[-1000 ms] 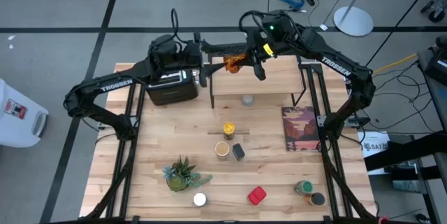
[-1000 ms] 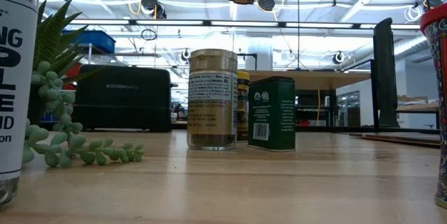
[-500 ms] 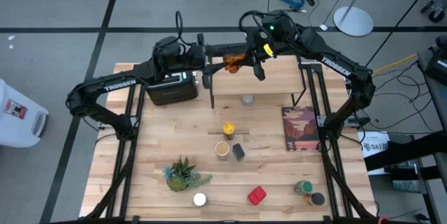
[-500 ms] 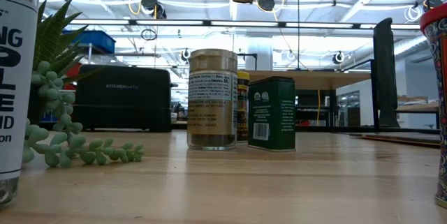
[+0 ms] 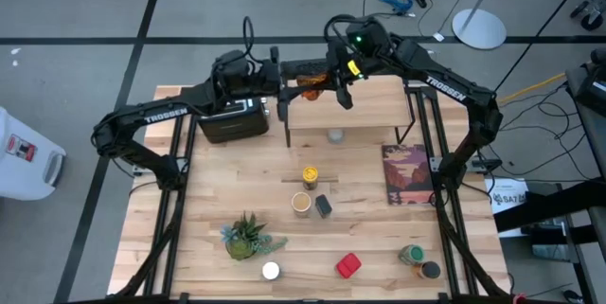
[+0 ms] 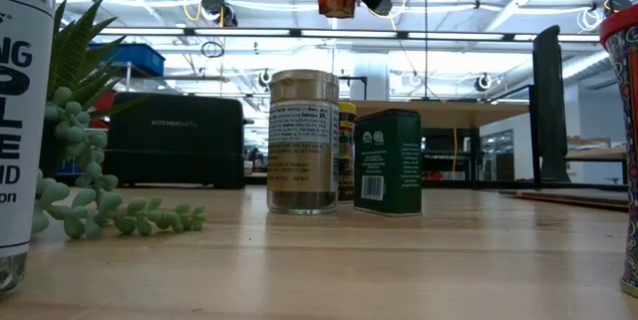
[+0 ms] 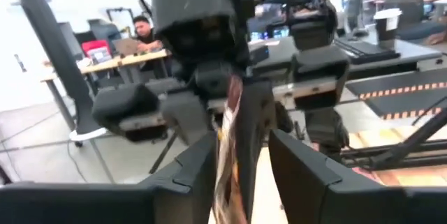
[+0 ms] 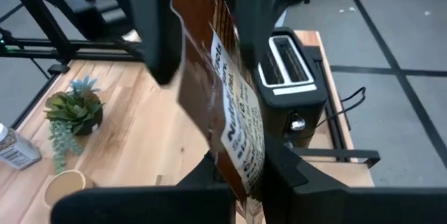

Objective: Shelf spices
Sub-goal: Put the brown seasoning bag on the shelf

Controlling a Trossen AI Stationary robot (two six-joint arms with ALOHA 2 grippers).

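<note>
So I count one amber packet (image 5: 315,82) in the air over the shelf (image 5: 379,105), clamped by the right gripper (image 5: 327,81); left gripper (image 5: 295,80) brackets it, grip unclear. Eight spice containers sit elsewhere: one under the shelf, seven on the table (image 5: 369,238).

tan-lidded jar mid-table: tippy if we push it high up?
Probably. The jar stands upright, taller than wide, so a high push may tip it. Round sides could roll once down. It looks about half full, so likely light. The green tin beside it may block sliding.
</note>
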